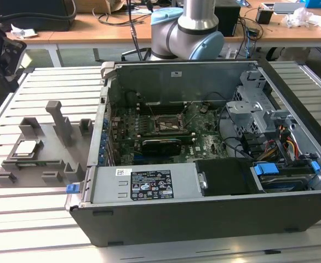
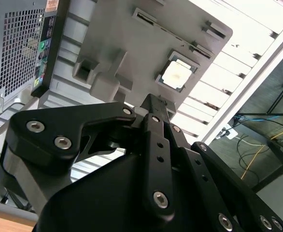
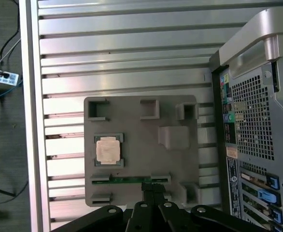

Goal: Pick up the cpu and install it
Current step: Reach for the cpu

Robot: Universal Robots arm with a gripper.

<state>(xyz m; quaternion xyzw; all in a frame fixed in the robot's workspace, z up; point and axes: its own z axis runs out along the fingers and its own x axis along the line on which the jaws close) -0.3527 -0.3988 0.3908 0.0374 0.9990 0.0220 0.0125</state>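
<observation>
In the exterior view, the cpu, a flat square with a pale metal top, is lying in the grey plastic holder tray beside the open computer case. In the second wrist view, the black gripper is hanging clear of the cpu, its tips pinched together and gripping nothing. In the first wrist view, the cpu is sitting in a square recess of the tray, which is resting on the ribbed metal table.

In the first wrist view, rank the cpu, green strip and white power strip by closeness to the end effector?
1. The green strip, in the tray slot beside the end effector.
2. The cpu, farther along the tray.
3. The white power strip, on the floor.
</observation>
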